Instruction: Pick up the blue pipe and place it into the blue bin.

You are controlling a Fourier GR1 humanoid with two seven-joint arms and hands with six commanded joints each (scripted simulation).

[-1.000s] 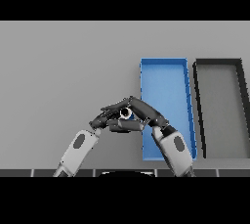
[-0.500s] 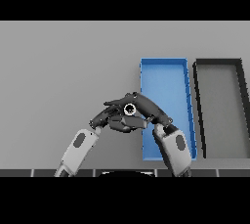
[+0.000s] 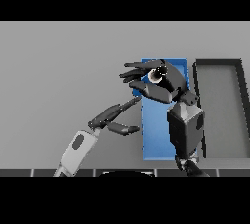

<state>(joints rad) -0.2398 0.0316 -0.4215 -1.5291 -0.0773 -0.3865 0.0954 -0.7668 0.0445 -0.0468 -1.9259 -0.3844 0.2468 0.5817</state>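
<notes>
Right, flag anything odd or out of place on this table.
Nothing stands out. The right hand holds the pipe over the blue bin; the dark bin sits squarely beside it, and the left hand is open above the table.

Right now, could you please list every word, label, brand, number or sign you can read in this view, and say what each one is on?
None: no readable text shows anywhere.
Blue bin: plain, no markings.
Dark bin: plain, no markings.
Blue pipe, held in the right hand: no label visible.
Left hand and both arms: no lettering or numbers.
Grey table: no signs.
</notes>
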